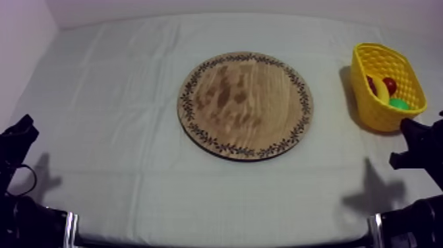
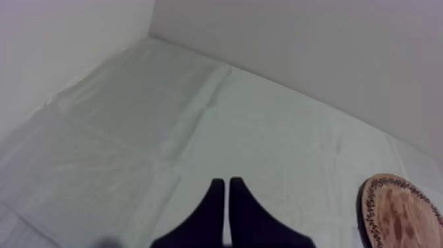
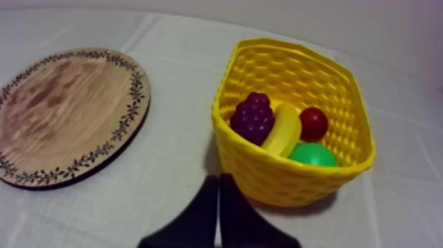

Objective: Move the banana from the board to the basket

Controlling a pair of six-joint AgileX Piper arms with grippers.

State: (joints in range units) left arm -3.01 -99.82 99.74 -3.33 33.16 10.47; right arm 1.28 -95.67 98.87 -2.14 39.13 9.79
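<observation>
The banana [image 3: 283,129] lies inside the yellow basket [image 3: 264,171], between a bunch of grapes [image 3: 253,117] and a small red fruit [image 3: 314,123], with a green fruit [image 3: 311,155] in front. In the top view the basket [image 1: 369,109] stands at the right edge and the banana [image 1: 381,91] shows in it. The round wooden board [image 1: 245,104] with the patterned rim is bare. My right gripper [image 3: 219,179] is shut on nothing, just beside the basket's near wall. My left gripper [image 2: 227,183] is shut over bare cloth, low at the table's left [image 1: 20,132].
The board's rim [image 2: 369,211] shows beside my left gripper, and the board [image 3: 66,112] lies left of the basket. White walls rise behind the table and at its left. Bare cloth spreads around the board.
</observation>
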